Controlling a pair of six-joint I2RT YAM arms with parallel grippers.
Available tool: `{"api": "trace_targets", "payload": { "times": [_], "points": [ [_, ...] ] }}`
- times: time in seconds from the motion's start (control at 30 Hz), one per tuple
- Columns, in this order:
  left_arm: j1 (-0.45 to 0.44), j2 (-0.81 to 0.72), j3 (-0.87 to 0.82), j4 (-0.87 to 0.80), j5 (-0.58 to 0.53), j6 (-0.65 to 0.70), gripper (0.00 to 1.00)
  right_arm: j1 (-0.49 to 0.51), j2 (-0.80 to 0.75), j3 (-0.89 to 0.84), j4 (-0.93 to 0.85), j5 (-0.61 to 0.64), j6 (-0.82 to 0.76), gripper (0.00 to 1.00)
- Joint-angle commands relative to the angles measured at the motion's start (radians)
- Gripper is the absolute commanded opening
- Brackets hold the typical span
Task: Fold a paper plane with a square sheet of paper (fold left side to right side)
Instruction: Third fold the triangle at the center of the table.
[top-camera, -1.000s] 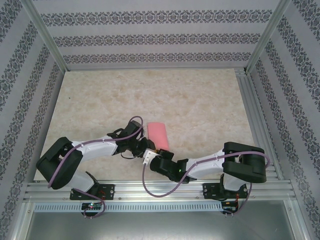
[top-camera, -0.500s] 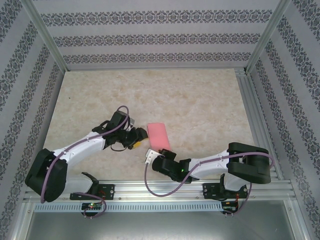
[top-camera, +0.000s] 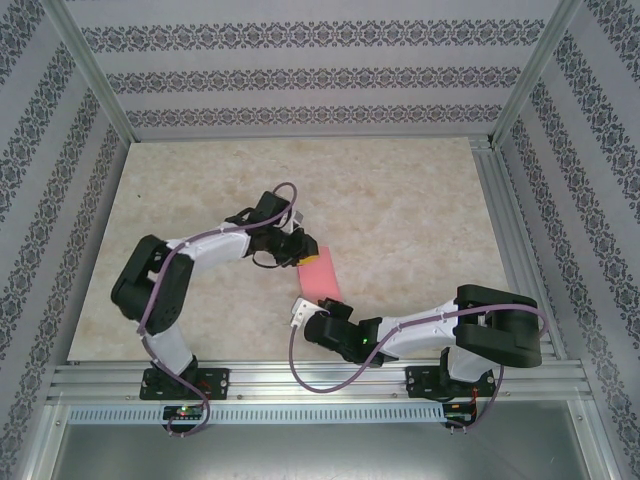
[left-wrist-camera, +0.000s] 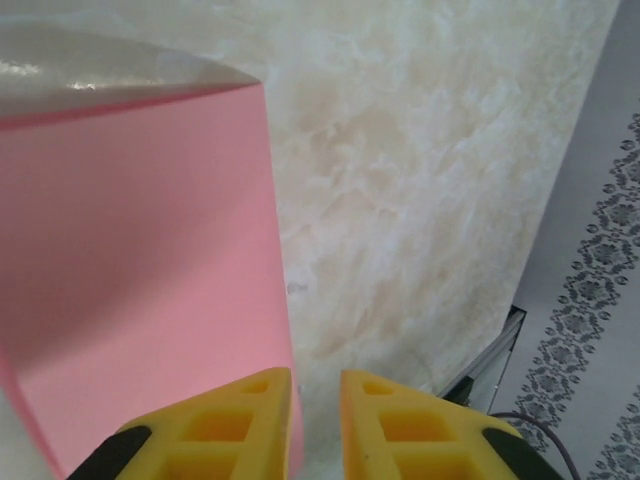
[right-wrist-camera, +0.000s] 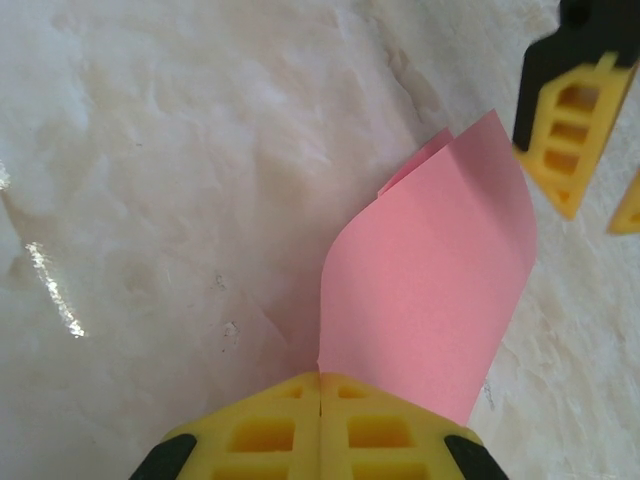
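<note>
The square sheet of paper (top-camera: 322, 272) is pinkish-red and lies folded into a narrow strip on the marbled table. My right gripper (right-wrist-camera: 320, 378) is shut on the near edge of the paper (right-wrist-camera: 430, 290), which curls up from the table in front of its fingers. My left gripper (top-camera: 303, 250) is at the strip's far left corner. Its yellow fingers (left-wrist-camera: 230, 420) stand a narrow gap apart over the long edge of the paper (left-wrist-camera: 140, 260), with bare table showing between them. In the right wrist view the left gripper (right-wrist-camera: 588, 222) hangs just past the paper's far end.
Patterned walls (top-camera: 300, 80) close in the table (top-camera: 400, 200) at the back and both sides. A metal rail (top-camera: 510, 230) runs along the right edge, and another rail (top-camera: 320, 380) along the near edge holds both arm bases.
My left arm has swung from beside the paper's near left to its far left corner, and its jaws have narrowed. The right gripper has kept its hold on the near edge.
</note>
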Motion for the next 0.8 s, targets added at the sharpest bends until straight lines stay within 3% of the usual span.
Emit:
{"api": "trace_targets", "payload": {
  "times": [0.0,0.4,0.77],
  "points": [
    [-0.016,0.054,0.032,0.020,0.015,0.049,0.19,-0.002,0.000,-0.003,-0.014,-0.003,0.027,0.07],
    [-0.051,0.131,-0.008,0.079,-0.002,0.027,0.18,-0.002,-0.002,0.023,-0.020,-0.001,0.026,0.23],
    [-0.051,0.139,-0.014,0.086,0.000,0.024,0.15,-0.006,0.019,0.059,-0.016,-0.006,0.024,0.27]
  ]
}}
